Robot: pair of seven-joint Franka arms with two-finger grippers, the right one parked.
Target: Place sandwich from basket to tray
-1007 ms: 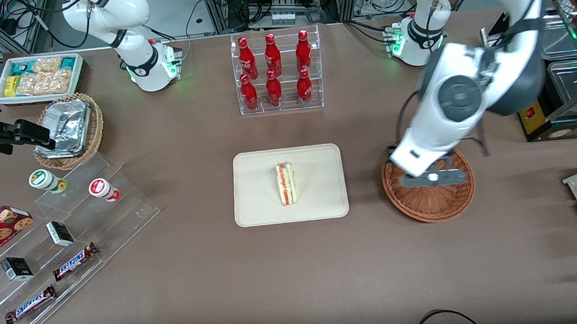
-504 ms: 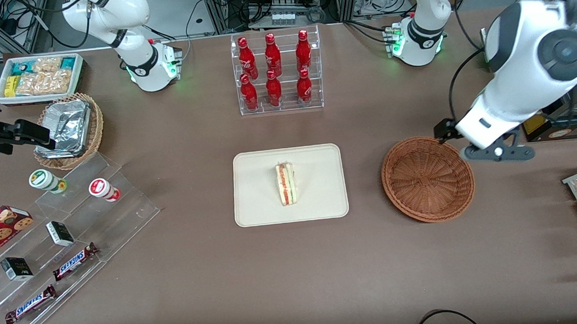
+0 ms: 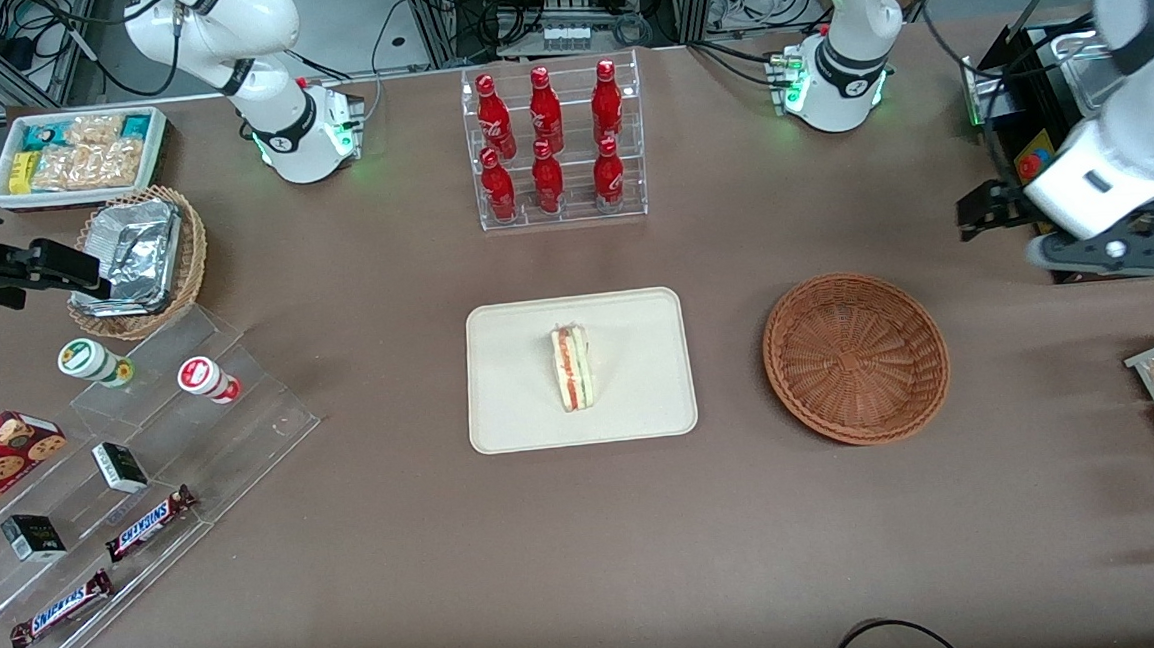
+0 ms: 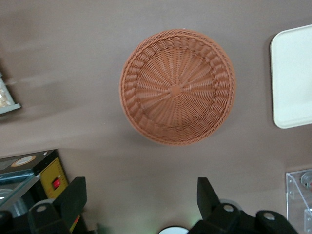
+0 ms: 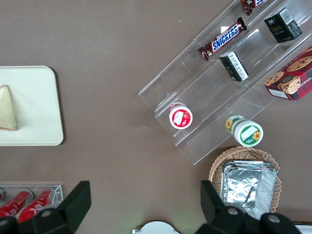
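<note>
Pale white bread forms the sandwich [image 3: 571, 368], a small wedge with red-orange and green filling layers showing along its edge. It rests near the middle of the cream tray [image 3: 642, 400], with its long axis running from farther to nearer the front camera; the narrower end lies nearer that camera. The reddish-brown woven basket [image 3: 856, 357] sits on the brown table [image 3: 590, 544] beside the tray, toward the working arm's end, apart from it and holding nothing. The gripper [image 4: 141, 195] hangs high above the table, out toward the working arm's end, clear of the basket. Its two fingers [image 4: 74, 195] stand wide apart, with nothing between them.
</note>
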